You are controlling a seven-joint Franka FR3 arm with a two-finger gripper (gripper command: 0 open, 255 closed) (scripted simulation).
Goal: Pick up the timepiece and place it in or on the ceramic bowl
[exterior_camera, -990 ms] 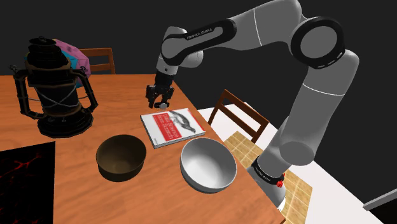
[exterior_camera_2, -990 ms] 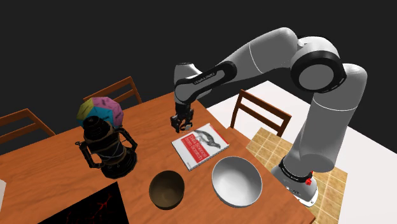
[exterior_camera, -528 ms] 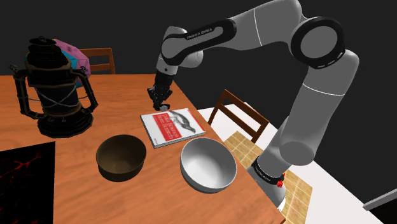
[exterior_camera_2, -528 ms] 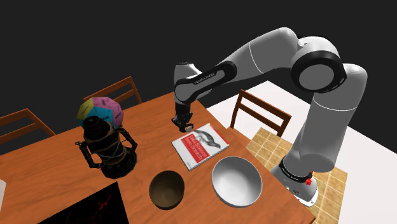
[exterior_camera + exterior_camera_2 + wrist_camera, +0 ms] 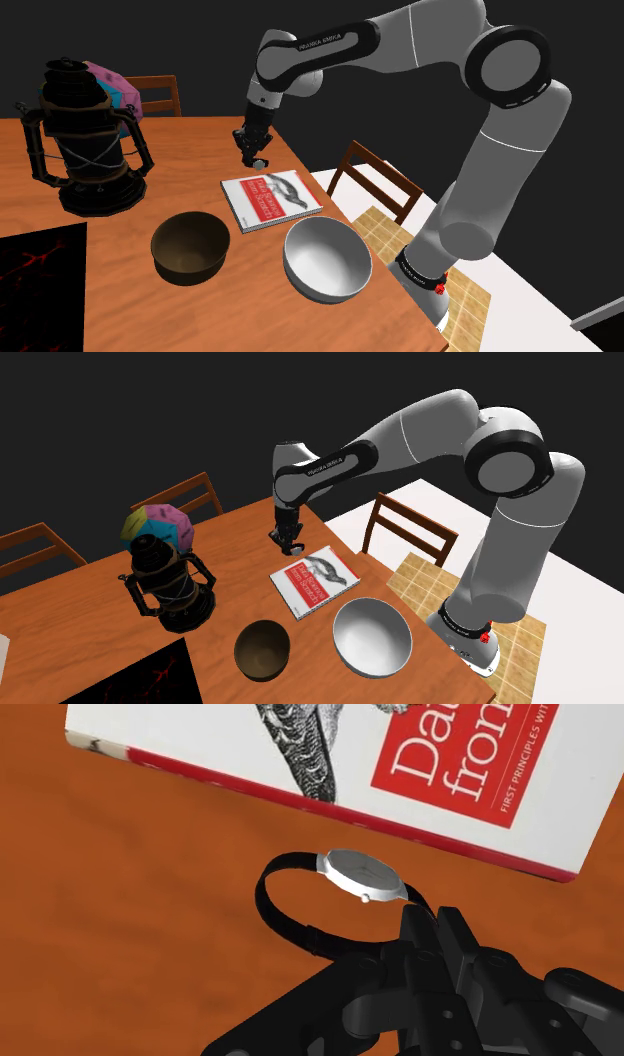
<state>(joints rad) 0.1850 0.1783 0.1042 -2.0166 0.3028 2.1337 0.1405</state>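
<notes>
Though anchored at 4 o'clock in the shoulder view, stretches as a white arm over a brown desk toward 12 o'clock. At 9 o'clock, a black lantern. Near centre, a white bowl, probably the ceramic target, at 5 o'clock of a red-and-white book; a brown bowl at 8 o'clock of it. Just past the book's 12 o'clock edge, the black pincer, pointing down, closed tight on the black strap of a silver-faced watch. Gripped by the strap, likely because the band offers a thinner, easier hold than the flat case. Apparently clear of the desk, with the case out beyond the fingertips and the strap looping free. Next, probably a carry over the book to the white bowl, high enough to clear its rim.
</notes>
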